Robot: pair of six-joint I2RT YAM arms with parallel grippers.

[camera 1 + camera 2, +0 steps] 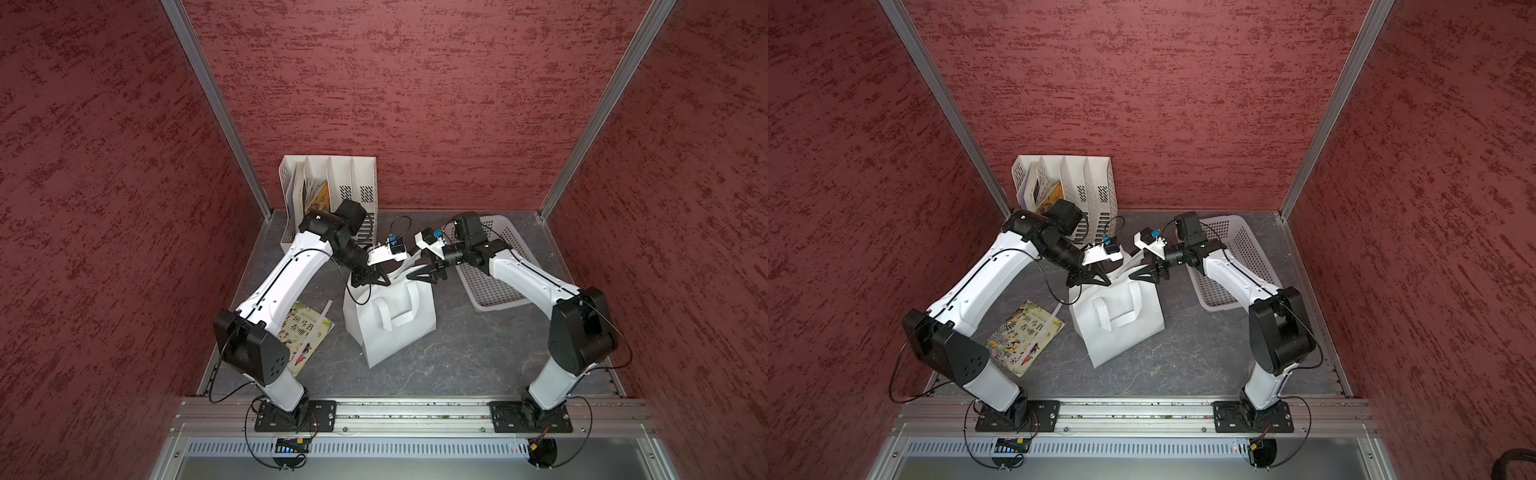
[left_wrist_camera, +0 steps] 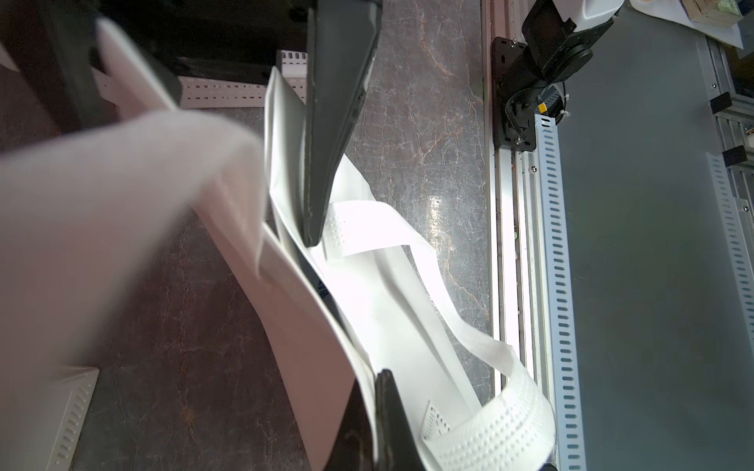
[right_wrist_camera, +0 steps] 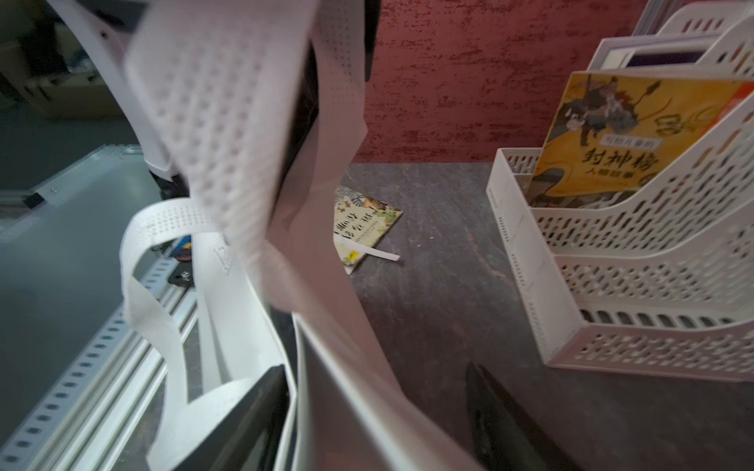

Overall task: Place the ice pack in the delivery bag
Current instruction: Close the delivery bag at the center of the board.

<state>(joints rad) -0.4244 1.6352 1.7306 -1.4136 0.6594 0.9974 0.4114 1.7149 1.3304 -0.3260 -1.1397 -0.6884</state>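
Boxy white delivery bag (image 1: pixel 390 328), rim grasped.
Left gripper (image 1: pixel 380 280) clenched on rim, right gripper (image 1: pixel 413 274) parted around it; length runs away from both.

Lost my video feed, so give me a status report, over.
Left gripper shut on rim of boxy white soft-sided delivery bag. Right gripper open, jaws either side of that rim. Ice pack not in sight. Bag mouth looks nearly flat.

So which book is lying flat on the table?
The green illustrated book beside the delivery bag; the yellow book stands in the file rack.
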